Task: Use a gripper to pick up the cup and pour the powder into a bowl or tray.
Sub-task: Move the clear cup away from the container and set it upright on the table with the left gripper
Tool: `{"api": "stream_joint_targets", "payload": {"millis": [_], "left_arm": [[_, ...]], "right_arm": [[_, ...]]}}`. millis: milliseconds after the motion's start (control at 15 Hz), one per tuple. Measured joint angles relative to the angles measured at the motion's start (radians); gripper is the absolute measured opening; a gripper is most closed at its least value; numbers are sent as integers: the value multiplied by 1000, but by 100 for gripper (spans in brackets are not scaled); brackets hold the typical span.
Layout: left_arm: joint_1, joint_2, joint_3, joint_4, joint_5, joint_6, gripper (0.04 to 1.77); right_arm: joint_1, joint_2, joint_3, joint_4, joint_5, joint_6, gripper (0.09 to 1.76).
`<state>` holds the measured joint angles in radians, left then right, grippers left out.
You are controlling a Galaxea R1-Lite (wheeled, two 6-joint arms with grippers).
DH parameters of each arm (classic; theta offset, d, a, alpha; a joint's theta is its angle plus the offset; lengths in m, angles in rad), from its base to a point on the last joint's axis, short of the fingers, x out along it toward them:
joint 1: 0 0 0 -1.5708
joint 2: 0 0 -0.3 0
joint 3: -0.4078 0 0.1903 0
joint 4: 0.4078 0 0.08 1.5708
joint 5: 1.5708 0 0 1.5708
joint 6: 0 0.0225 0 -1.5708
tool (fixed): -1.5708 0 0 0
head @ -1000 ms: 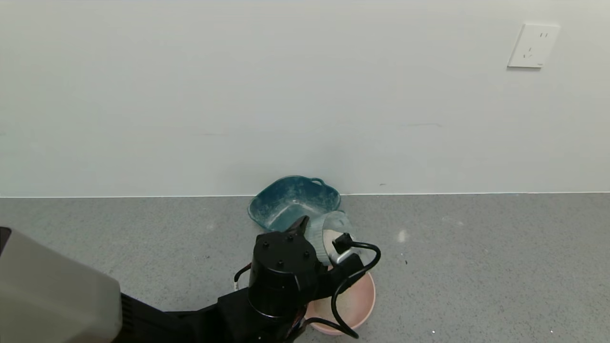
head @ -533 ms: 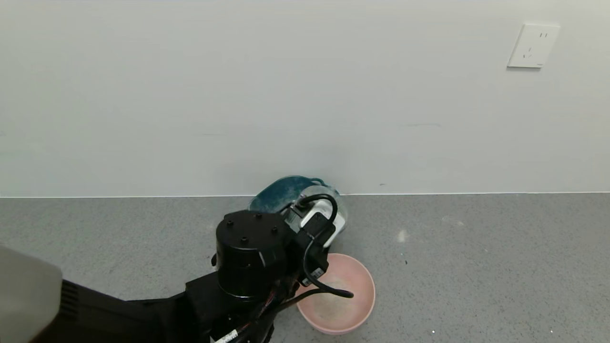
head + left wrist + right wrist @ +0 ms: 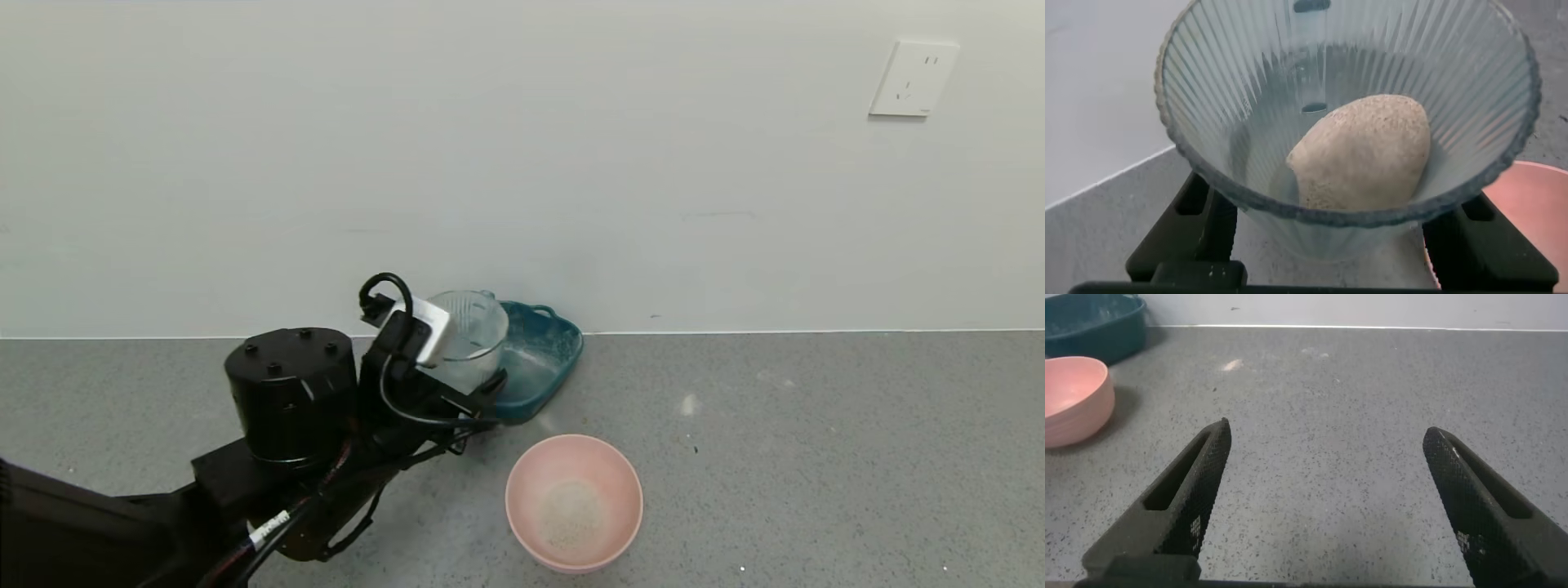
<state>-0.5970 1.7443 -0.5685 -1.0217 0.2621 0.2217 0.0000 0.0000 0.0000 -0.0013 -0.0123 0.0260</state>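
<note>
My left gripper [image 3: 457,384] is shut on the ribbed translucent cup [image 3: 472,339], holding it upright above the counter, to the left of the pink bowl [image 3: 616,474] and in front of the teal tray. In the left wrist view the cup [image 3: 1249,98] fills the frame, with a heap of beige powder [image 3: 1364,151] lying against one side of its bottom. The pink bowl stands on the counter with a thin patch of powder [image 3: 571,514] in its bottom; its edge shows in the left wrist view [image 3: 1535,204]. My right gripper [image 3: 1327,465] is open and empty over bare counter, off to the right of the bowl [image 3: 1069,396].
A dark teal tray [image 3: 543,359] with a small handle sits against the wall, dusted with powder, just behind the cup. It shows in the right wrist view [image 3: 1094,322]. A wall socket [image 3: 913,77] is at the upper right. Grey speckled counter [image 3: 816,457] extends right.
My left arm has swung left and back from over the pink bowl, and the cup has turned from tipped over the bowl to upright. The bowl now stands uncovered with powder in it.
</note>
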Motion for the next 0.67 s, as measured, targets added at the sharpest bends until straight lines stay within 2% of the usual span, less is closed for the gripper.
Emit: {"api": "stream_joint_targets", "payload": {"millis": [333,667], "left_arm": [[175,-20,42,1,-94,-160,129],[320,-9,44,2,-141,-204,129]], "right_arm": [[0,0,0,0,0,0,171],[0,0,0,0,0,0,171]]}}
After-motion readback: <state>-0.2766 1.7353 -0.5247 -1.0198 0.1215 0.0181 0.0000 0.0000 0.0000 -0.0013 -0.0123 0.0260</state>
